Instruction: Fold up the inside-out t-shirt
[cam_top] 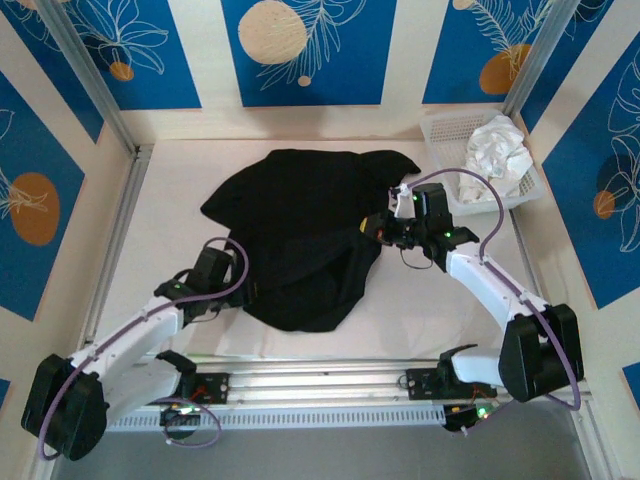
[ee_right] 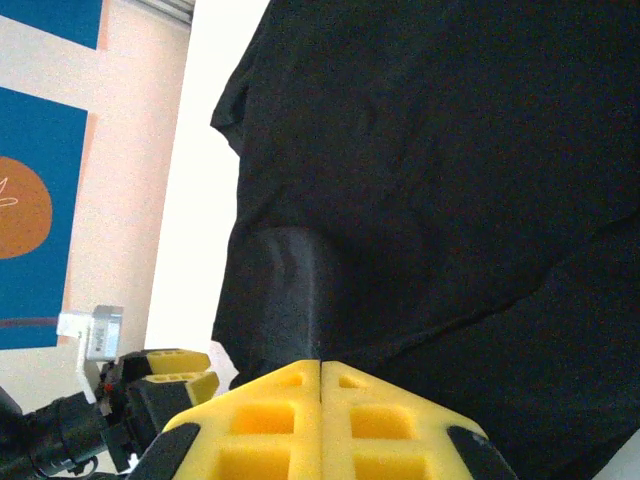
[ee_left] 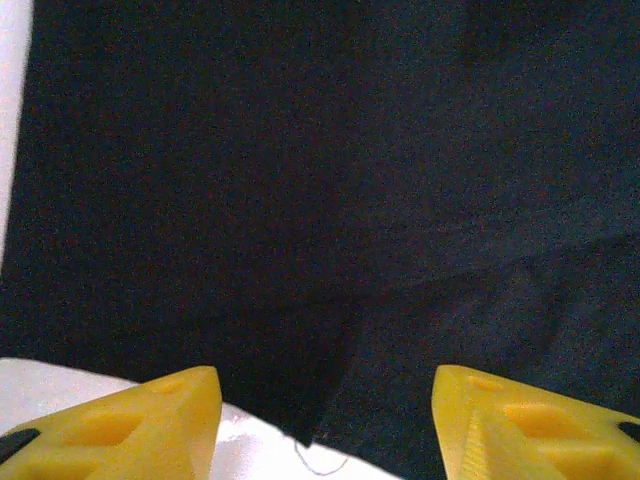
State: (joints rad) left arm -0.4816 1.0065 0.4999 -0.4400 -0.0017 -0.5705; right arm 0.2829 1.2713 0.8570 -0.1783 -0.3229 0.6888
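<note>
The inside-out t-shirt (cam_top: pixel 295 225) is a black cloth spread in a rumpled heap on the white table. My right gripper (cam_top: pixel 368 228) is at its right edge. In the right wrist view that gripper (ee_right: pixel 320 366) is shut, with a ridge of the t-shirt (ee_right: pixel 420 150) pinched in its seam. My left gripper (cam_top: pixel 250 292) is at the shirt's lower left edge. In the left wrist view it (ee_left: pixel 325 405) stands open, its yellow fingers (ee_left: pixel 170 415) wide apart. A hem corner of the t-shirt (ee_left: pixel 320 200) with a loose thread lies between them, untouched by either finger.
A white basket (cam_top: pixel 440 135) holding a crumpled white cloth (cam_top: pixel 497 148) stands at the back right corner. A metal rail (cam_top: pixel 320 385) runs along the near edge between the arm bases. Patterned walls and frame posts close in the table.
</note>
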